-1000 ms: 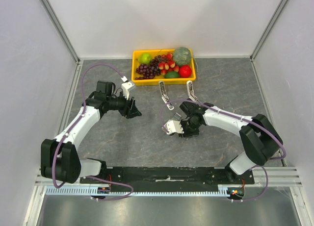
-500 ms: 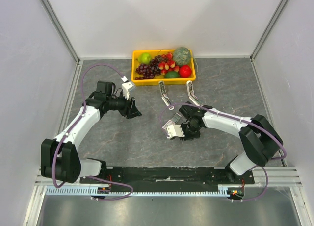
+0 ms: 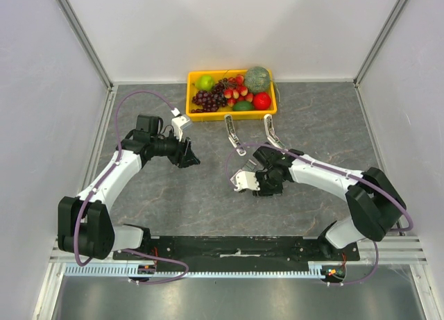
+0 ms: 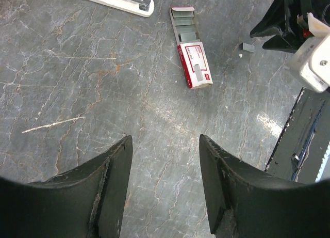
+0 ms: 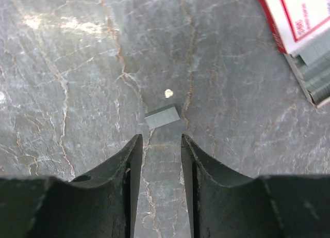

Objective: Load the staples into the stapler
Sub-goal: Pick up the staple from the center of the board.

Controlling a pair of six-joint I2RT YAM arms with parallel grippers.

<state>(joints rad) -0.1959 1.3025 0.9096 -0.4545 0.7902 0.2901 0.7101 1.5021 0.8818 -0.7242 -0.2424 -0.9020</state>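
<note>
R gripper, jaws apart & empty, staple strip on table just beyond tips, white speck beside it, box top right

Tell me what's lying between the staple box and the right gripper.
A short loose strip of staples and a white speck, nearer the right gripper than the staple box; the left wrist view shows them.
</note>
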